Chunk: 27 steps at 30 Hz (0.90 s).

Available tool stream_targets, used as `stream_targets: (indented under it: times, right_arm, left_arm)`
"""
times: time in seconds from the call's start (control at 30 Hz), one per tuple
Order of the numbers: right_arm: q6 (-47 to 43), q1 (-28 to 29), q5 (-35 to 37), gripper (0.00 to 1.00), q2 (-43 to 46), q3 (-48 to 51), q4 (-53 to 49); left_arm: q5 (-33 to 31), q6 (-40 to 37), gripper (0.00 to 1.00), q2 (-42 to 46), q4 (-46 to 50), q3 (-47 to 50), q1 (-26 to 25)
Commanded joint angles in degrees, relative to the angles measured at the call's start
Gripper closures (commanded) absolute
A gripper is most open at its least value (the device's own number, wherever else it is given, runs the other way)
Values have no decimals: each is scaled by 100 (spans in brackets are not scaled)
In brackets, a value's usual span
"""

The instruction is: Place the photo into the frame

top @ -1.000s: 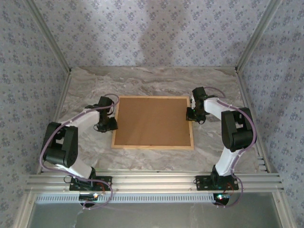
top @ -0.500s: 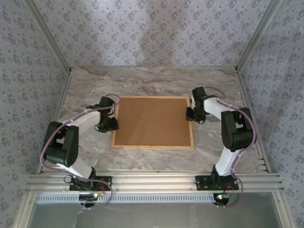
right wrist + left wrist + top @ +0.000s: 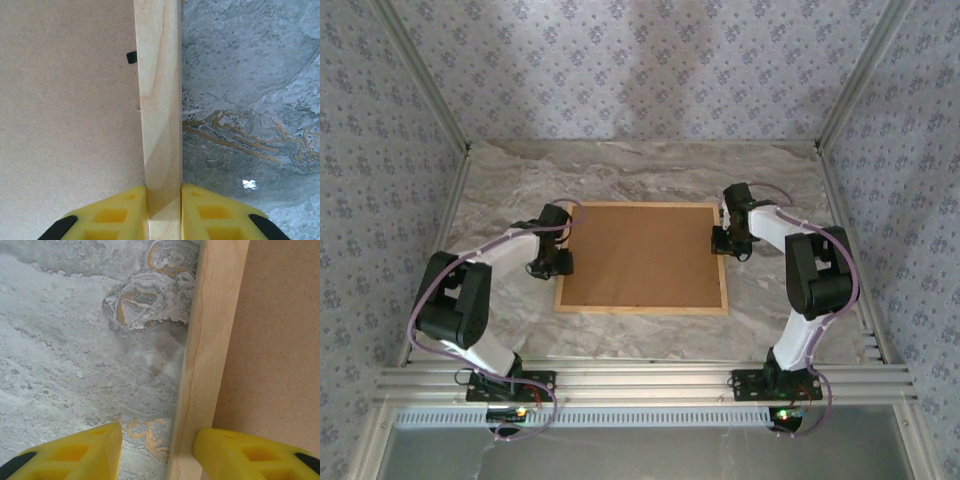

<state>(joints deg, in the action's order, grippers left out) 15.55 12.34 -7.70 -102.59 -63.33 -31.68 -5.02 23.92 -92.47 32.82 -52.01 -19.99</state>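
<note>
Overhead first: the frame [image 3: 640,309] lies flat in the middle of the marble table [image 3: 620,170], with the brown backing board [image 3: 642,255] sitting inside its rails. The left gripper [image 3: 563,262] is down at the frame's left rail and the right gripper [image 3: 721,243] at the right rail, so each arm has its own side rail directly under it and neither has to cross over. Both side rails run away from the arm bases.

Left wrist next: the rail [image 3: 210,340] runs straight ahead between the yellow fingers [image 3: 85,452]. The jaws stand wider than the wood. The outer finger hangs over bare marble, apart from the rail, while the inner one sits over the board just beside the rail's inner edge. Nothing is gripped on this side.

Right wrist last: here the rail [image 3: 157,100] again runs straight out from the claw, and the two fingers [image 3: 112,215] press against its two faces, so this gripper is clamped on the frame. A small dark tab [image 3: 131,57] sits at the board's edge, further along the rail.

To my eye, any lift or shift hangs on the right arm's hold alone.
</note>
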Motion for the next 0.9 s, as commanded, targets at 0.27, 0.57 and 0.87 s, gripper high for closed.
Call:
stream_targets:
  times: [0.27, 0.57, 0.87]
  right_arm:
    - [-105, 170, -34, 78, -349, 58, -163]
    - [-114, 185, 6, 78, -354, 56, -163]
    - [-122, 203, 39, 78, -359, 40, -180]
  left_arm:
    - [674, -202, 42, -728, -592, 123, -493]
    - [688, -241, 38, -749, -667, 95, -600]
    - [1155, 64, 36, -625, -963, 195, -499]
